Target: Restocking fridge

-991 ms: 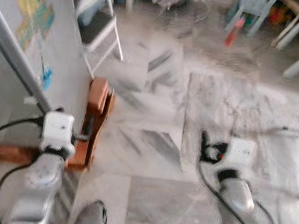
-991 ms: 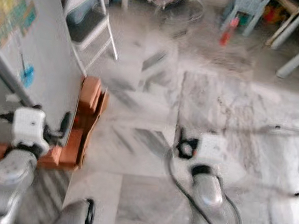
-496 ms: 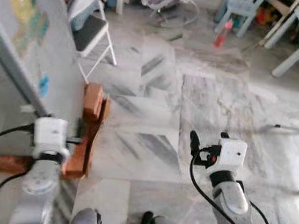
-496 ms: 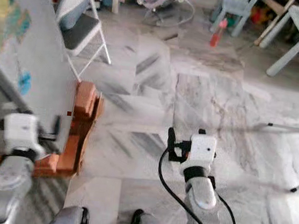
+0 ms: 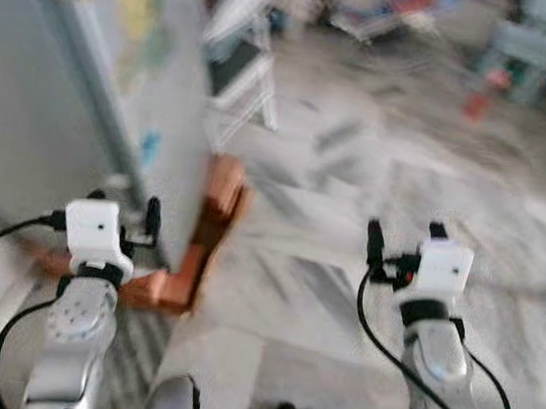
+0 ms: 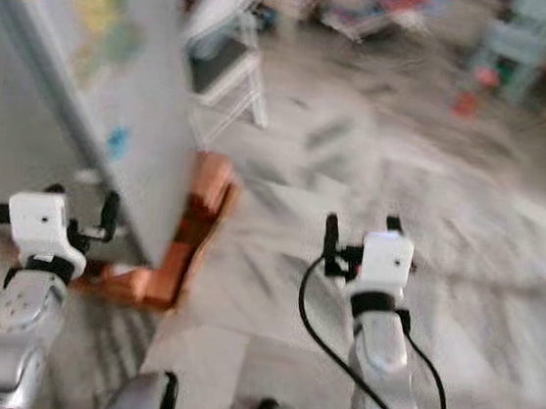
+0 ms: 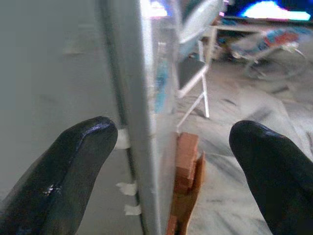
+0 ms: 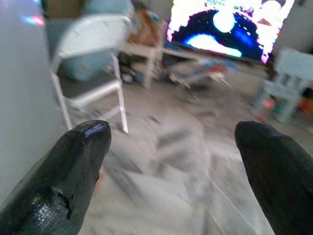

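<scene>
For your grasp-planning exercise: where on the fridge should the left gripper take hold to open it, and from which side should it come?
Probably the fridge door's free vertical edge, approached from the front. The left gripper is open and its fingers are still short of that edge, which is thick and shut against the fridge body. No handle can be made out in the blur.

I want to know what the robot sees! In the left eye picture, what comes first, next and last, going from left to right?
Grey fridge → left gripper → orange bricks → right gripper, both grippers open over the marble floor.
</scene>
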Robot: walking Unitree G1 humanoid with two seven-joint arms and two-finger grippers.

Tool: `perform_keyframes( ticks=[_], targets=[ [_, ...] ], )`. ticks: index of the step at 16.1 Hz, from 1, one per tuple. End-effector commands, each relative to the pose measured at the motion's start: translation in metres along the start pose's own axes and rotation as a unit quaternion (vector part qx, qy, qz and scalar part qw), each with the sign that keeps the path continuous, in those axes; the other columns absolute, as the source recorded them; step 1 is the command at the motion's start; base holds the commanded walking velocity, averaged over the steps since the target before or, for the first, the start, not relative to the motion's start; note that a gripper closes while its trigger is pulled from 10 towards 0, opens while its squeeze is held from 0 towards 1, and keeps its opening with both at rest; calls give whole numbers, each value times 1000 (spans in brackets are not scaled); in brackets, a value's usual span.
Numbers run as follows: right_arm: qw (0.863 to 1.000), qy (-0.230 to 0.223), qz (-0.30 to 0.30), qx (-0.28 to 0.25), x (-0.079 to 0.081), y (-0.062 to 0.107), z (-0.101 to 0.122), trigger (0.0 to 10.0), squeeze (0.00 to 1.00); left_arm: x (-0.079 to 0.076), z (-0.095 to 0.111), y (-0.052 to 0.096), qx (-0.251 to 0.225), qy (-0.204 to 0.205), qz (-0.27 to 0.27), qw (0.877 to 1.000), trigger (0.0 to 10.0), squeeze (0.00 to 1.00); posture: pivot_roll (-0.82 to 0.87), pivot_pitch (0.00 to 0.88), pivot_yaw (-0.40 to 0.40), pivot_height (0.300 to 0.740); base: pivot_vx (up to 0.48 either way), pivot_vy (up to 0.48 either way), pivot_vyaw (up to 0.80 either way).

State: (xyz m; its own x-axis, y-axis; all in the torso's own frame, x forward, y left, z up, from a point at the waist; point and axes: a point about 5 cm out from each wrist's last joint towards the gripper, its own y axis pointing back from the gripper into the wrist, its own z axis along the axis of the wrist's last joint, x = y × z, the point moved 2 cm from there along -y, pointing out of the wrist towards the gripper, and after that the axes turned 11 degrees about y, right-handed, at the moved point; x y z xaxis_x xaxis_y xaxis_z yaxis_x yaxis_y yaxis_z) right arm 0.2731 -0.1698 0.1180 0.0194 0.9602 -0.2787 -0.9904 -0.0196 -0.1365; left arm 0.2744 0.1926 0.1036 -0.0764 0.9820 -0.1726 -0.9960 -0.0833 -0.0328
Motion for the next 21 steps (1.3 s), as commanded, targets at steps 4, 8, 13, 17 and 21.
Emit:
perform_keyframes(
  ticks=[4,8,13,17,21],
  targets=[
    [999,-29,-24,35,-2,21,-26,10000,0,-35,-6,-4,-25,-11,-110,994,10000,0,108,119,-71,740,0,0,0],
    [999,-22,-38,21,-10,12,-20,10000,0,-39,-10,-1,-35,-21,-109,993,10000,0,110,123,-81,740,0,0,0],
    [999,-15,-27,27,-6,7,-21,10000,0,-13,-14,-4,-30,-35,-42,998,10000,0,119,144,-95,740,0,0,0],
    [993,102,-44,37,-8,4,-22,10000,0,-18,-15,-5,-27,-31,-61,997,10000,0,113,155,-97,740,0,0,0],
    [997,63,-20,40,-3,8,-21,10000,0,-23,-12,-8,-30,-28,-66,997,10000,0,111,173,-98,740,0,0,0]
  ],
)
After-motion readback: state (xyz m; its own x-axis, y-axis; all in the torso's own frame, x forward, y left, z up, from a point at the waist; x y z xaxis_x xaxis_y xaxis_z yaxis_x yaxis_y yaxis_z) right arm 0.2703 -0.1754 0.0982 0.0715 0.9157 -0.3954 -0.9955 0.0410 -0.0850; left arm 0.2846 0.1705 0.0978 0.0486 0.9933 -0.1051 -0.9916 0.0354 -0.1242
